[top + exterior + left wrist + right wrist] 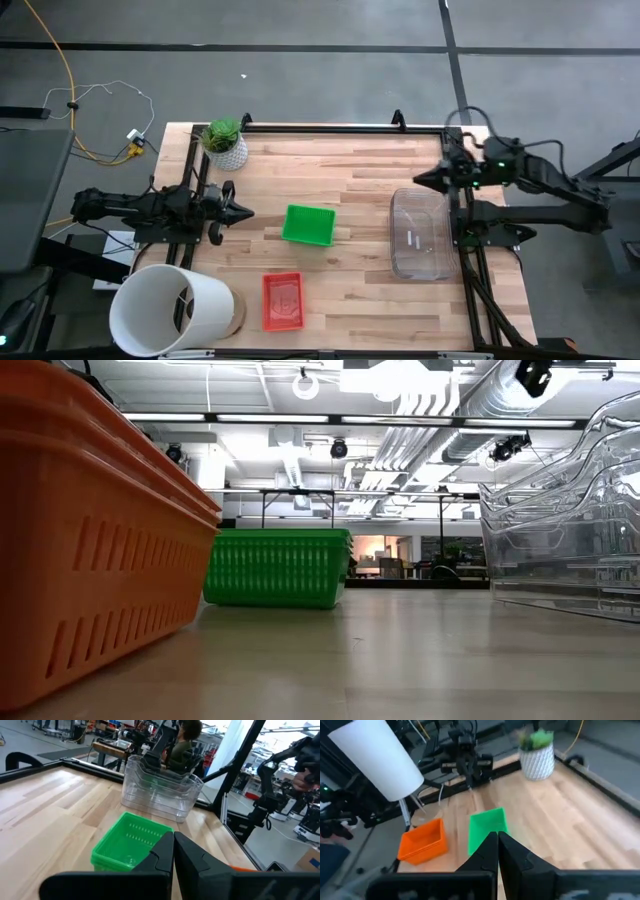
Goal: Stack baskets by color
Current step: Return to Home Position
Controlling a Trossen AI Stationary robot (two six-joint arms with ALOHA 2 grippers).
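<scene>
A green basket [309,224] stands on the table's middle, also in the low view [277,567] and both wrist views [131,842] [487,828]. A red basket [282,301] rests near the front edge [90,530] [422,841]. A stack of clear baskets [420,233] sits at the right [160,790] [565,510]. My left gripper [247,212] is shut at the left edge, pointing level at the green basket, its fingertips [173,840] together. My right gripper [420,179] is shut, raised over the far right, fingertips [498,839] together.
A white cylindrical bucket [170,310] lies at the front left corner. A small potted plant [224,141] stands at the far left. Bare wood lies between the baskets. A person sits beyond the table in the left wrist view [182,745].
</scene>
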